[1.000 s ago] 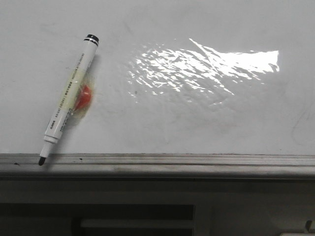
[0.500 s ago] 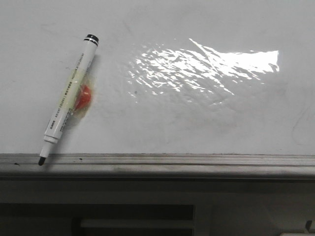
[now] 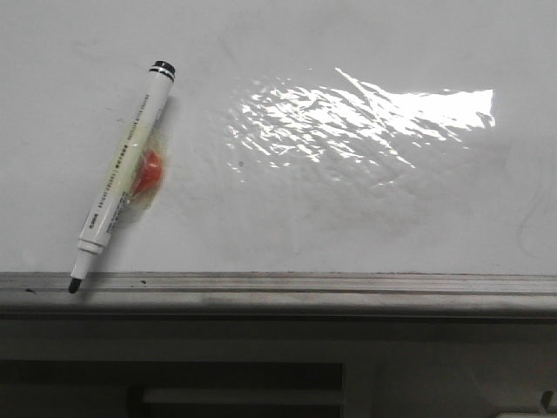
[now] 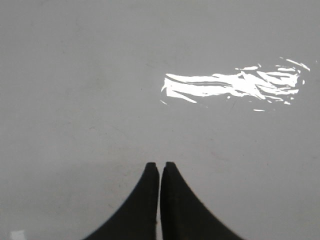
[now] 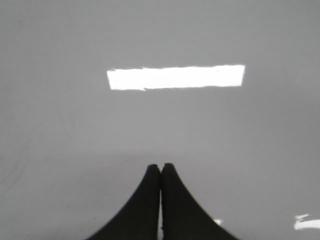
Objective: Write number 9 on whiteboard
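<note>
we see the large glossy white whiteboard (image 3: 348,209) bare, no 9 drawn yet; the slim white plastic marker (image 3: 122,174) lies uncapped near its grey ledge (image 3: 305,287); light, slippery, best gripped mid-barrel; left gripper (image 4: 160,165) and right gripper (image 5: 160,166) pinched together, empty.

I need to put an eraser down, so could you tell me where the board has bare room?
The whiteboard is bare from the marker rightward, across the glare patch, down to the grey ledge. Only the left side is occupied, by the marker and the orange blob beside it.
</note>
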